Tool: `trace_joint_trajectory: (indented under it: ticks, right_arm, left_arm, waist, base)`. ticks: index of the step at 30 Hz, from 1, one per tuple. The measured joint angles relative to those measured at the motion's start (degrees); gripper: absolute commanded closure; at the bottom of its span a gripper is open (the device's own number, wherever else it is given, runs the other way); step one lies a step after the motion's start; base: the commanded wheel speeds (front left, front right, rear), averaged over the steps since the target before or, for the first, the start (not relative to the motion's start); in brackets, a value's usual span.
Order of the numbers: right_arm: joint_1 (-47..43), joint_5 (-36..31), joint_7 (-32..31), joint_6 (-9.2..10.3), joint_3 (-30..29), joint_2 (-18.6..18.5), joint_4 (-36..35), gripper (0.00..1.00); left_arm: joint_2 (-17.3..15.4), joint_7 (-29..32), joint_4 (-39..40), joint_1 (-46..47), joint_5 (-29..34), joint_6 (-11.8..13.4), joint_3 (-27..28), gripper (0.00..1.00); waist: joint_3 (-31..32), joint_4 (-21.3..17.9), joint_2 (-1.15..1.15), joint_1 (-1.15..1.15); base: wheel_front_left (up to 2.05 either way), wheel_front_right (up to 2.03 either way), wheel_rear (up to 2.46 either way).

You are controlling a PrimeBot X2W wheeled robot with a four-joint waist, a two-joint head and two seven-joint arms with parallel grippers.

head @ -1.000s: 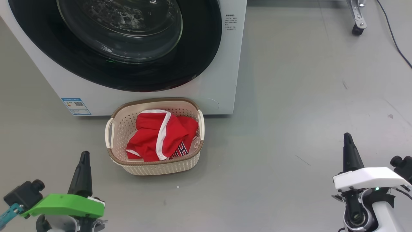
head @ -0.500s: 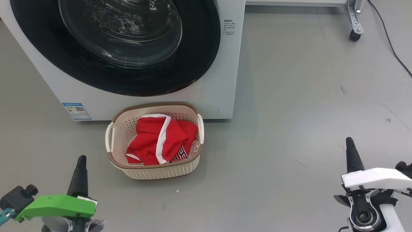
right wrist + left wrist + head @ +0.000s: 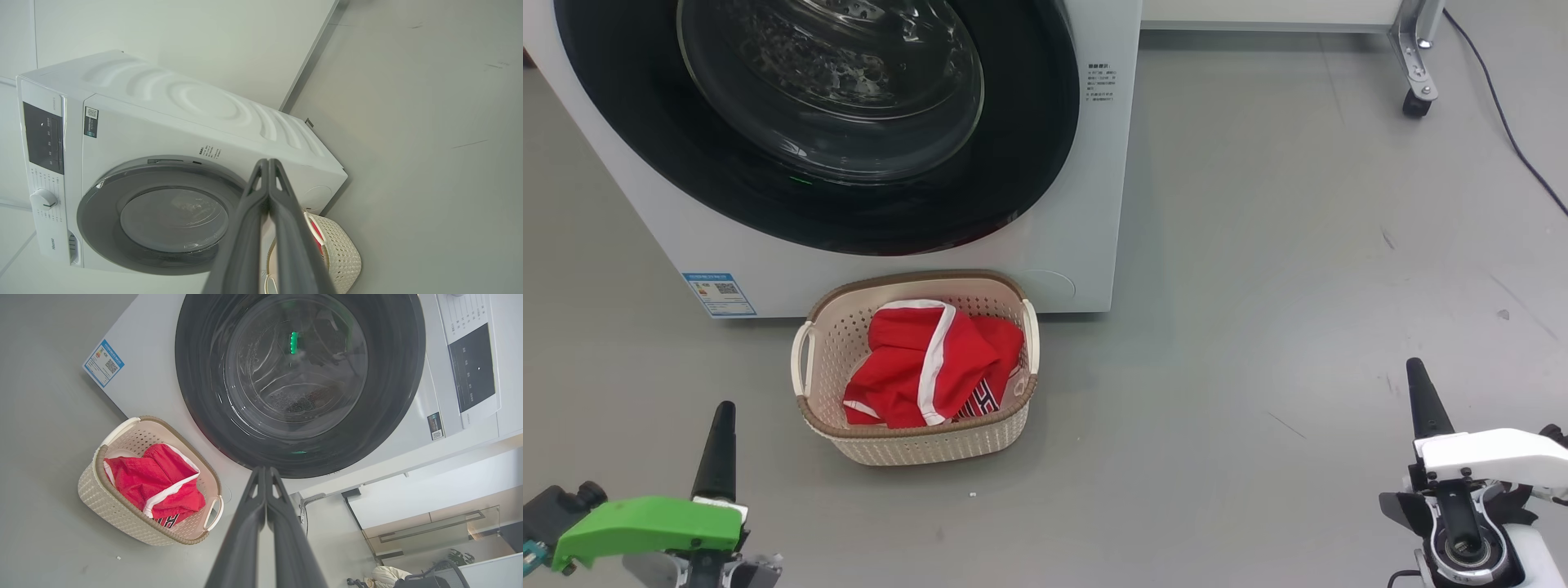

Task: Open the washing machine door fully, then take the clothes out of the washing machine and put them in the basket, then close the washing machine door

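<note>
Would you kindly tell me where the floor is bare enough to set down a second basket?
The widest bare floor lies between the basket and the right hand, right of the washing machine. A narrower strip runs between basket and left hand. It is crowded where the basket sits close before the machine.

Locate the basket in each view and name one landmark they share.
Head view: basket lower centre-left, on the floor before the washing machine.
Left wrist view: basket lower left.
Right wrist view: basket at the bottom, right of centre.
Shared landmark: the washing machine door, shut.
</note>
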State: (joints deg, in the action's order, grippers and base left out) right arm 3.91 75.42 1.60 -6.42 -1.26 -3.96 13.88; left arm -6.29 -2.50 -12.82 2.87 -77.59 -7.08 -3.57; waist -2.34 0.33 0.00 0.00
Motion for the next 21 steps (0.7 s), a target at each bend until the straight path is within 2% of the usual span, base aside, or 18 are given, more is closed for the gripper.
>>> trace_joint_trajectory:
  ticks: [21]
  right_arm:
    - [0.01,16.59,-3.71,-0.07,-1.76,-0.64,1.32,1.0]
  left_arm:
    - [0.18,3.53,-1.55,0.06,-15.27,-0.01,1.91,1.0]
  waist:
    - [1.84,-0.28,0.0,0.0]
  base:
    - [0.0,0.0,0.0]
